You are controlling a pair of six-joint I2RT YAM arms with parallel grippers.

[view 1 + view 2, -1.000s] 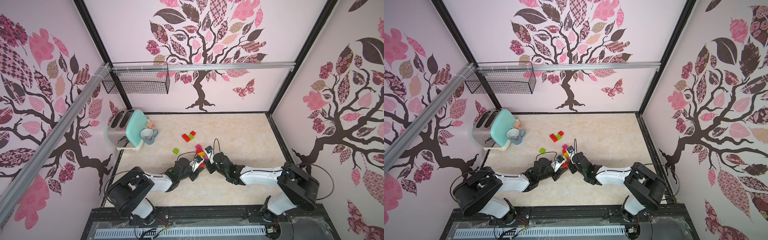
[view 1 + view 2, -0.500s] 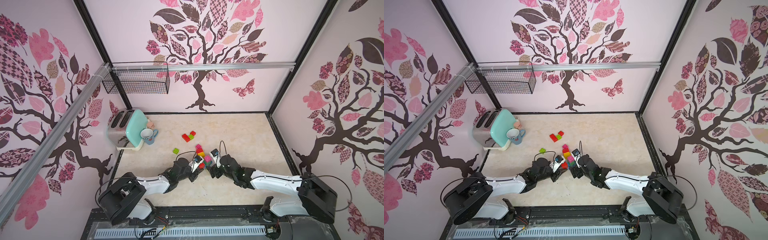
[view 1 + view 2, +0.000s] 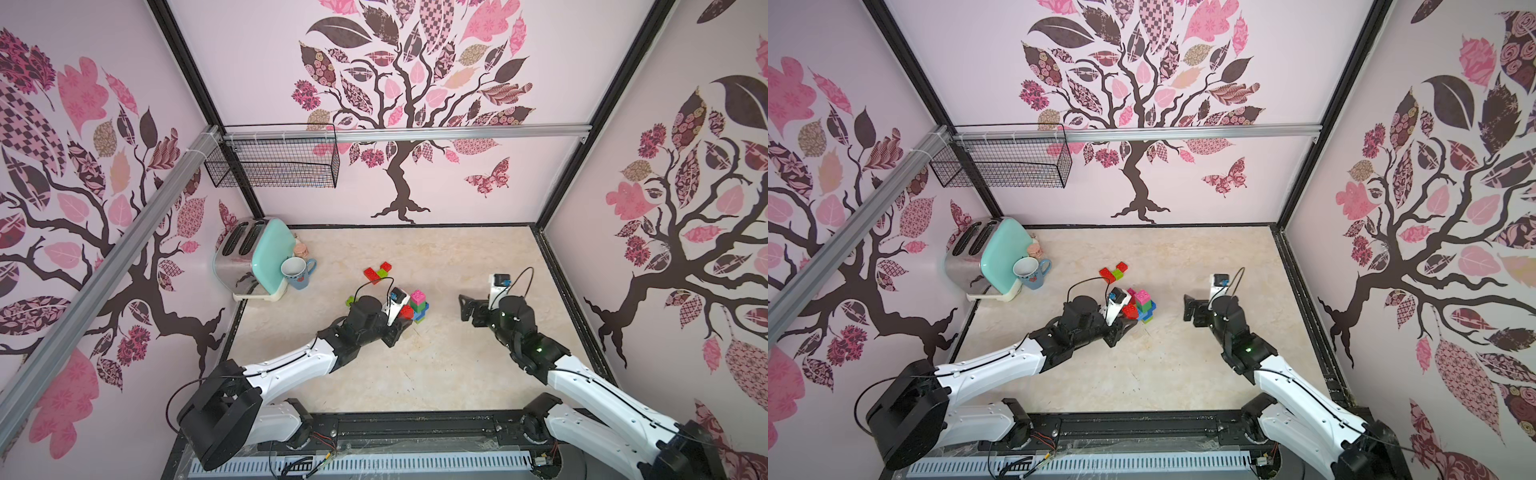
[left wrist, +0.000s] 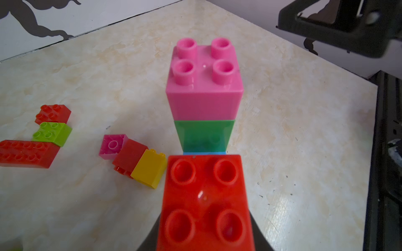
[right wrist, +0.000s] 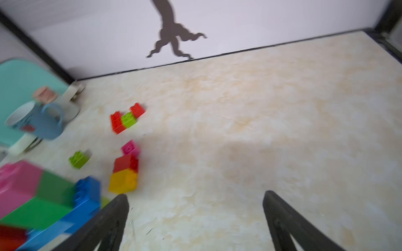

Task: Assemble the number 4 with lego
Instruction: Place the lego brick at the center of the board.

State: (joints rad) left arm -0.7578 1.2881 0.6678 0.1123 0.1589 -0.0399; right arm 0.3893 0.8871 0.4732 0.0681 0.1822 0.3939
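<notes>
**Fig.** A partly built 4, with both arms in view. My left gripper [image 3: 401, 321] is clamped on a red brick [image 4: 204, 195]. The brick's studs face up and its far edge butts against the foot of the stack [image 3: 419, 306]. The stack's long axis is upright: a pink brick [image 4: 204, 87] on top, green [image 4: 204, 134] under it, then a long blue brick [image 5: 87, 195], and a lime green one at the base. I cannot tell whether the base rests on the table [image 3: 415, 374] or hangs just above it. The stack sits near mid-table, between the two grippers.

My right gripper [image 3: 464, 308] hovers well apart on the stack's right, its jaws spread wide and empty. Loose lego lies on the stack's left and beyond it:
- a pink-red-yellow strip [image 4: 132, 163] just beside the held red brick;
- a lone green brick [image 5: 79, 159] farther left;
- a red-green-red cluster [image 3: 378, 272] toward the back wall.

The strip lies on its side. Its long axis runs roughly front to back, pink end farthest from me.

**Judgement:** the left gripper is occupied as holder, so the free right one is the arm to fetch the next piece. The strip is the nearest candidate. The reach would pass close by the stack, so clipping the pink brick is the risk.
</notes>
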